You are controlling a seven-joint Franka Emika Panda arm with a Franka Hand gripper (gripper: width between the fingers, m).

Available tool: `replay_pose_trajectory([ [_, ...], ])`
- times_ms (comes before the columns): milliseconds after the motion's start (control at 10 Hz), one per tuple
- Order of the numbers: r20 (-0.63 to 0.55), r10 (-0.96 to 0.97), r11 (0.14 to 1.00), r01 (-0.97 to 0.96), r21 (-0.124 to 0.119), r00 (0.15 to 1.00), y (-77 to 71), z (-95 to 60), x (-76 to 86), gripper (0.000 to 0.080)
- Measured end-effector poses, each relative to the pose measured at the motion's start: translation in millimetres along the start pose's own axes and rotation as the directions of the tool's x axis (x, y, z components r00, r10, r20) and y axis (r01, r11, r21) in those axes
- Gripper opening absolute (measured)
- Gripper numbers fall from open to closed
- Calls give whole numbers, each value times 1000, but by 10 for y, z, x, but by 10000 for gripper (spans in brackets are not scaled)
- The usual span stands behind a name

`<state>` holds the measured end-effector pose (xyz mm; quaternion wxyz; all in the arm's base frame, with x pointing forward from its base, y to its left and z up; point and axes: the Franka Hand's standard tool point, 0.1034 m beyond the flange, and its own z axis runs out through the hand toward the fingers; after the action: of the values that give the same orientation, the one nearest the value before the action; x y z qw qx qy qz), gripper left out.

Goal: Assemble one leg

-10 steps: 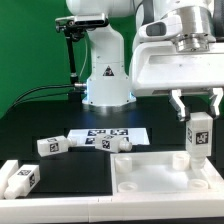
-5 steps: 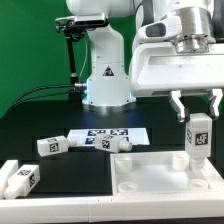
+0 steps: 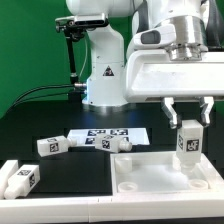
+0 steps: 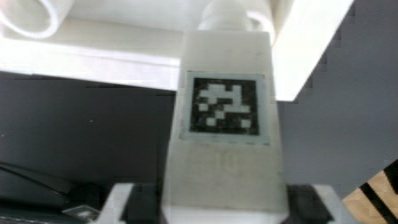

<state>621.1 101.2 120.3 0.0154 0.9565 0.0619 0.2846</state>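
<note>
Green backdrop (image 3: 30,50) behind. Black matte tabletop (image 3: 70,165) below. Glossy white arm base (image 3: 105,70) at the far side.

Claw (image 3: 188,120): points down at a slant over the exterior view's right part of the scene. Two pale fingers (image 3: 171,108), narrowly spread, clamped on the upper end of the leg (image 3: 187,141). Jaws stand only as wide as the peg is thick. In the wrist view the fingertips (image 4: 128,205) flank the leg (image 4: 222,150) on both sides, with no gap visible.

Leg: short white plastic peg, block-like, smooth flat faces, held upright. Black-and-white square tag (image 3: 187,146) faces the exterior camera. A tag (image 4: 222,105) looks large and clear in the wrist view. The lower end sits over the far right corner of the tray; cannot tell whether it touches.

Tray (image 3: 150,180): large flat white plastic piece with a raised rim and shallow moulded recesses. Lies on the tabletop at the near right.

Marker board (image 3: 112,132): thin flat white sheet with a row of tags. Lies flat just beyond the tray's far left edge.

Loose pegs: one tagged white peg (image 3: 50,146) lies on its side to the exterior view's left of the marker board. Another (image 3: 22,178) lies at the near left corner, well apart from the tray.
</note>
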Motion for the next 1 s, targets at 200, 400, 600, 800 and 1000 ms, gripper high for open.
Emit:
replay_pose_trajectory([
  [200, -7, 0, 1000, 0, -1, 1000, 3, 23, 61, 287],
  [400, -16, -6, 1000, 6, -4, 1000, -23, 134, 130, 287],
  [600, -37, -8, 1000, 7, -3, 999, -86, 183, 139, 287],
  [800, -33, -14, 1000, 14, -2, 999, -142, 221, 72, 287],
  [1000, -31, -8, 1000, 7, -3, 999, -139, 224, 58, 287],
])
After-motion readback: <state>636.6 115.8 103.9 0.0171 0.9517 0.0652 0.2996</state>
